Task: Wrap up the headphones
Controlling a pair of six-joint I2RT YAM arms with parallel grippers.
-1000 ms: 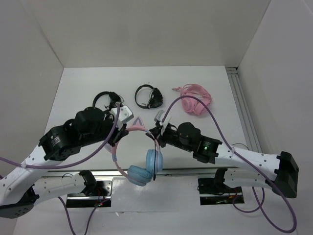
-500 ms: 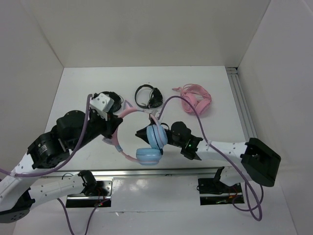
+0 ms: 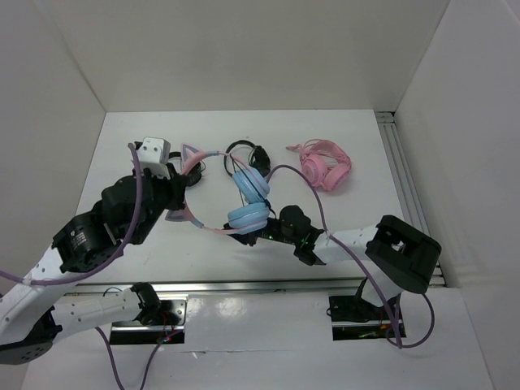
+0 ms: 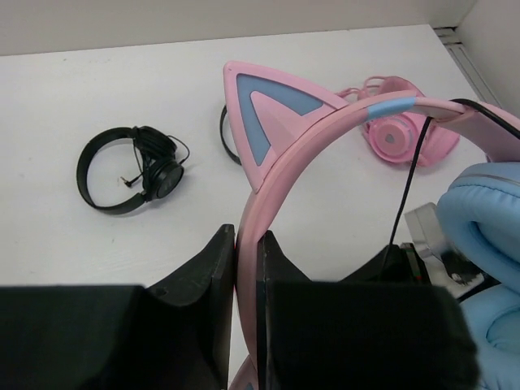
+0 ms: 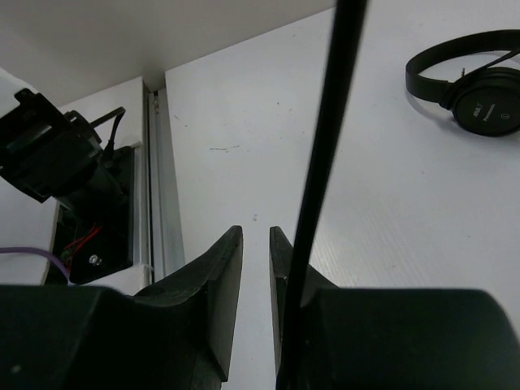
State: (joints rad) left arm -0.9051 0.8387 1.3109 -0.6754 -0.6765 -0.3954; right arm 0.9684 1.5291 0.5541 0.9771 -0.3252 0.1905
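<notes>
My left pincer (image 4: 245,240): clenched on the pink headband (image 4: 325,134) of the headphones (image 3: 248,216); one finger (image 4: 207,276) sits on each side with the band squeezed between; the band rises out of my grasp and curves off to the right.
Cat ear (image 4: 268,106): pink with a blue inner face; it stands on the band just past my fingertips.
Left black headphones (image 4: 130,166): flat on the table (image 3: 366,138); well apart from the pair I hold.
Ear cups (image 3: 252,185): two, light blue; in the overhead view one lies above the other, to the right of my left pincer; the band arcs from my grasp across to them.
Second black headphones (image 3: 258,153): on the table; partly hidden behind the upper cup in the overhead view.
My right pincer (image 5: 256,231): just beside the lower cup in the overhead view; my fingers are almost together with a narrow slit between them; whether they grasp anything I cannot tell.
Cable (image 5: 321,162): thin and black; blurred and close in my right wrist view, where it crosses in front of one finger from top to bottom; in my left wrist view it drops from the band beside a cup.
Pink headphones (image 3: 325,169): on the table; well to the right of the blue cups.
Rail (image 3: 406,187): along the table's right edge.
</notes>
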